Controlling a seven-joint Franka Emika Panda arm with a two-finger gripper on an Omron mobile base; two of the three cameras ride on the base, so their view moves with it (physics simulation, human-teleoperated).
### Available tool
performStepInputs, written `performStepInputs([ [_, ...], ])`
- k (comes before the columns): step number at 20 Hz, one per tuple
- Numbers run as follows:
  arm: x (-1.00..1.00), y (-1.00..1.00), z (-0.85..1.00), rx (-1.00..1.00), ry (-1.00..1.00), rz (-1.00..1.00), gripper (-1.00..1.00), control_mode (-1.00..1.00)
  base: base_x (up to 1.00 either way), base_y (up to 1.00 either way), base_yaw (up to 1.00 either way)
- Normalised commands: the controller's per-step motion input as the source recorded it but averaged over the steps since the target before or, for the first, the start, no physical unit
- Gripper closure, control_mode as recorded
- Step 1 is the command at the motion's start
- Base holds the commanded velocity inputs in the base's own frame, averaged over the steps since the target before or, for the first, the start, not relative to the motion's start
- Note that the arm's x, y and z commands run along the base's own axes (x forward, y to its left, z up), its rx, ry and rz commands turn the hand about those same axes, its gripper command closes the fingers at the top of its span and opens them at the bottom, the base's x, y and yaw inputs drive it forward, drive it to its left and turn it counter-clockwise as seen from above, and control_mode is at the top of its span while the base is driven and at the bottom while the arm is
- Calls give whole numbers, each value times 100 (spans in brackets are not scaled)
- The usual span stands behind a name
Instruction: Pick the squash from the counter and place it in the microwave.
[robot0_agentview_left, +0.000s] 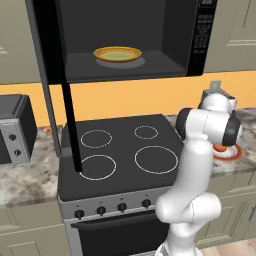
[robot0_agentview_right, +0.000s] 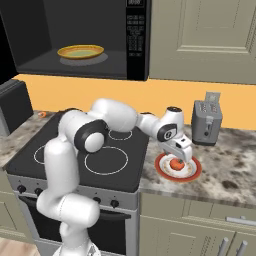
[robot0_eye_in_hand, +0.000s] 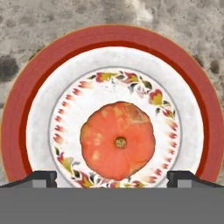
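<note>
Hanging straight over the plate, the gripper has its two dark fingertips spread wide, one at each side of the squash, and grips nothing. Seen from the hand, the squash lies in the middle of the red-rimmed plate, stem scar up, inside a ring of small painted leaves and flowers. Its widest part fits between the two tips with room on both sides.

From the right base view the gripper points down just above the squash, which sits on the plate, and the plate rests on the counter just right of the stovetop. Whether the tips touch the plate I cannot tell. In the left base view the arm hides most of this; a bit of the squash and the plate rim peek out beside the elbow.

Behind the plate, a grey toaster stands against the orange wall. Farther back and higher, above the stovetop, the microwave hangs with its door swung open. A yellow dish sits on the floor of its dark cavity.
</note>
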Motion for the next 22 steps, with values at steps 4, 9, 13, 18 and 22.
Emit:
performStepInputs([
  [4, 21, -8, -26, 0, 0, 0, -100, -100, 0, 0, 0],
  [9, 1, -16, -17, 0, 0, 0, -100, -100, 0, 0, 0],
  [13, -7, -17, -6, 0, 0, 0, -100, -100, 0, 0, 0],
  [18, 0, 0, -17, 0, 0, 0, -100, -100, 0, 0, 0],
  [22, 0, 0, -16, 0, 1, 0, -100, -100, 0, 0, 0],
])
